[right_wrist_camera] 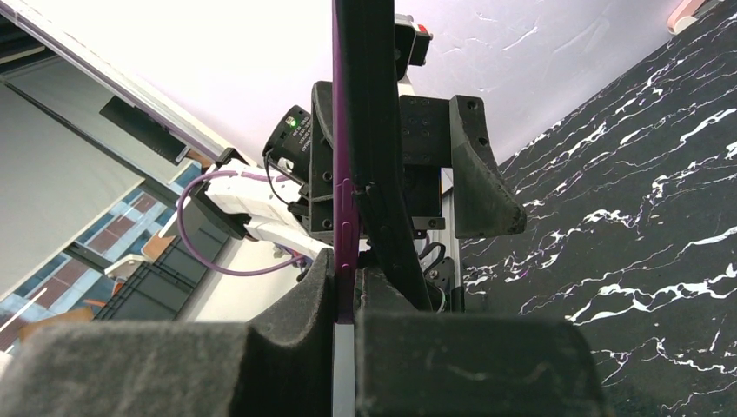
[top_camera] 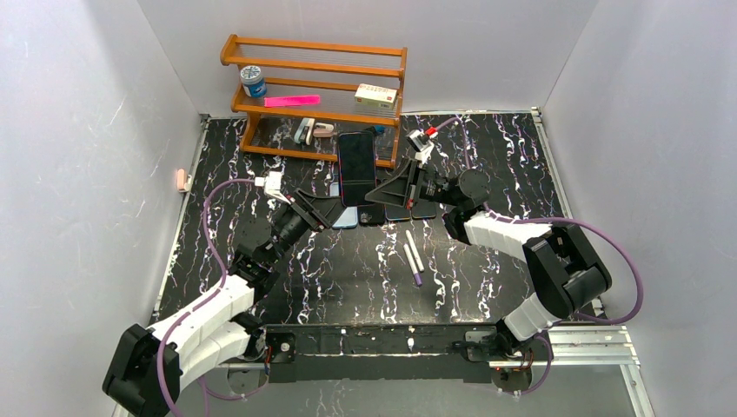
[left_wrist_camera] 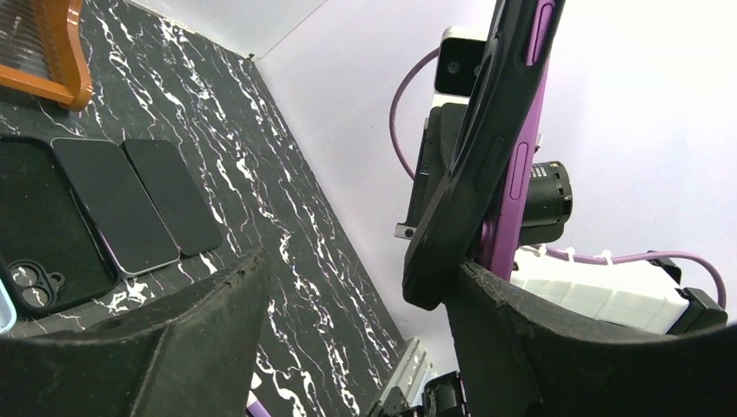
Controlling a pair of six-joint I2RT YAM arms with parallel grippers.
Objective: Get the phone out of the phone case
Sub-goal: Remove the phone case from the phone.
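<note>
A purple phone (top_camera: 357, 165) stands upright above the middle of the table, its dark screen facing the top camera. My right gripper (top_camera: 387, 189) is shut on the phone's purple edge (right_wrist_camera: 345, 261), which is clamped between the two pads. The black phone case (left_wrist_camera: 469, 174) is peeled partly away from the purple phone body (left_wrist_camera: 521, 148); it also shows in the right wrist view, bent off to one side (right_wrist_camera: 375, 130). My left gripper (left_wrist_camera: 365, 295) is open. The case's lower corner rests against one of its fingers (left_wrist_camera: 565, 347), and the other finger (left_wrist_camera: 174, 339) stands well apart.
A wooden rack (top_camera: 313, 87) at the back holds a blue tin (top_camera: 254, 81), a pink strip (top_camera: 291, 101) and a small box (top_camera: 375, 94). Several dark phones (left_wrist_camera: 113, 204) and an empty case (left_wrist_camera: 43, 252) lie flat. Two pens (top_camera: 413, 254) lie nearer the front.
</note>
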